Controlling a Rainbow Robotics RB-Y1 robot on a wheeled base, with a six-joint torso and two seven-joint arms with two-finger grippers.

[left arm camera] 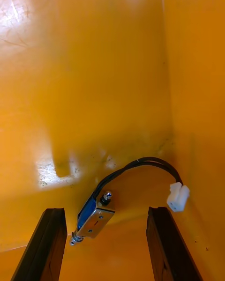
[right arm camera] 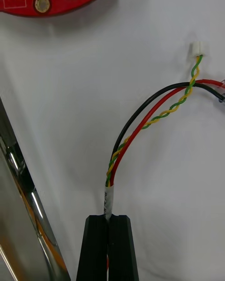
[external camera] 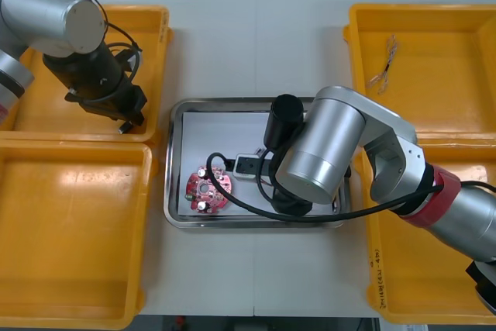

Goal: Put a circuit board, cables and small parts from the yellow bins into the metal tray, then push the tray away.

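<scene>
Bins (external camera: 77, 269): yellow, plain.
Surface (external camera: 232, 52): pale grey-wht, unpatterned.
Tray (external camera: 172, 191): shiny metal rim, wht inside.
Circuit board (external camera: 208, 187): red, dotted w/ silver and wht bits.
Cable bundle (right arm camera: 154, 117): one blk wire, one red, plus yellow-green twisted pair; wht plug (right arm camera: 198, 49) fitted at pair's end.
R end effector (right arm camera: 111, 222): fingers blk.
L end effector (left arm camera: 105, 210): fingers blk.
Small metal part (left arm camera: 96, 215): silver casing, blue body; blk lead (left arm camera: 140, 163), wht connector (left arm camera: 178, 196).
R arm (external camera: 325, 153): silver shell, red band.
</scene>
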